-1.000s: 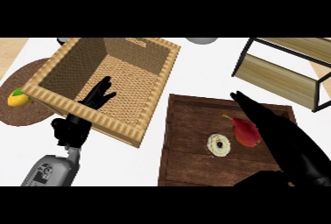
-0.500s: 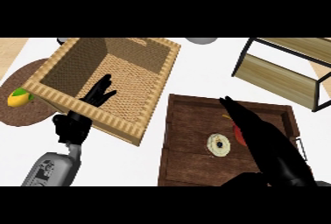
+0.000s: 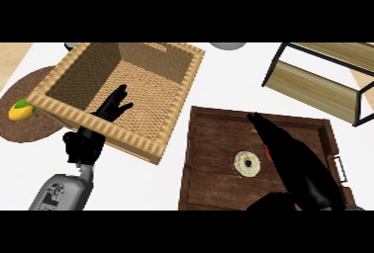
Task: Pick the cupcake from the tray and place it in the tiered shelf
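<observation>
Right hand (image 3: 292, 153) is lying over the wooden tray (image 3: 219, 148), its fingers stretched straight toward the tray's far edge and curling round nothing. It is covering the red pear; only a sliver of red (image 3: 269, 151) is showing at its left edge. Just left of this hand, the pale round cupcake with a dark centre (image 3: 248, 163) is resting on the tray floor, close beside the fingers. A metal handle (image 3: 339, 168) is showing on the tray's side, to the right of the hand.

Left hand (image 3: 99, 128) is resting open at the left, fingers straight and pointing up over the near rim of the woven basket (image 3: 87, 118), holding nothing. Left of that hand, a yellow and green fruit (image 3: 22, 110) is lying on a brown round mat (image 3: 29, 128).

Beyond the right hand, across bare white worktop (image 3: 234, 79), the tiered shelf (image 3: 321, 79) is standing with its black frame and pale wooden boards.
</observation>
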Motion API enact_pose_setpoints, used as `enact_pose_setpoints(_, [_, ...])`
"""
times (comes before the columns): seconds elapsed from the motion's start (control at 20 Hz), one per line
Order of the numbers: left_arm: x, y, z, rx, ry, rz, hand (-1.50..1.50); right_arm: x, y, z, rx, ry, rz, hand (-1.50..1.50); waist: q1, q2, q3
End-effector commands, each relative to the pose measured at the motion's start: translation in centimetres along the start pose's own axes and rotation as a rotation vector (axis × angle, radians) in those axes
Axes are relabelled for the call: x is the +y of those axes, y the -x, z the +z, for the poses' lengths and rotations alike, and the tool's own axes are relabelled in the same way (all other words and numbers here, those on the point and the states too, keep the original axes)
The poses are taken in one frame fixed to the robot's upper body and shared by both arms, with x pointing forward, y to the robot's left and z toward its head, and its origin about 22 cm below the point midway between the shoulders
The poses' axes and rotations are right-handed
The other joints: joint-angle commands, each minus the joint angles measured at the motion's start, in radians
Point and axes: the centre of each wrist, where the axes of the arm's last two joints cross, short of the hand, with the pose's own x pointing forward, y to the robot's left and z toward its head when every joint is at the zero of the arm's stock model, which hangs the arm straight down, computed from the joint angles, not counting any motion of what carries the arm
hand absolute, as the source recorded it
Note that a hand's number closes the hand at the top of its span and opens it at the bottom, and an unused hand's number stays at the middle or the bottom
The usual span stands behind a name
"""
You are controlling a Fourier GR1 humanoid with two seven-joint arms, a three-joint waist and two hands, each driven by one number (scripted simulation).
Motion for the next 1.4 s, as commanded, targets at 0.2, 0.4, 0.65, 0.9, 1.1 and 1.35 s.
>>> enact_pose_setpoints(0.2, [1.2, 1.2, 1.1, 0.063, -0.003, -0.044, 0.00, 1.0, 0.0, -0.3, 0.070, -0.038, 0.064, -1.50, -0.002, 0.008, -0.005])
enact_pose_setpoints(0.4, [0.6, 1.3, 0.2, 0.051, 0.007, -0.006, 0.00, 2.5, 0.4, -1.7, 0.067, -0.039, 0.061, -1.50, -0.003, 0.009, -0.005])
enact_pose_setpoints(0.65, [-0.3, 0.3, -1.0, 0.061, -0.003, -0.043, 0.00, 2.9, -0.3, -2.7, 0.068, -0.019, 0.077, -1.50, -0.003, 0.009, -0.004])
enact_pose_setpoints(0.9, [0.0, 1.3, -0.1, 0.058, 0.004, 0.000, 0.00, 3.8, 2.1, -2.5, 0.086, -0.032, 0.070, -1.50, -0.004, 0.008, -0.004])
enact_pose_setpoints(1.1, [-1.1, 1.2, 0.6, 0.057, -0.012, -0.022, 0.00, 4.3, 2.3, -4.0, 0.085, -0.039, 0.069, -1.50, -0.001, 0.008, -0.004])
enact_pose_setpoints(1.35, [0.0, 2.7, 1.4, 0.071, 0.007, -0.020, 0.00, 6.9, 2.5, -4.0, 0.081, -0.056, 0.071, -1.50, -0.003, 0.009, -0.004])
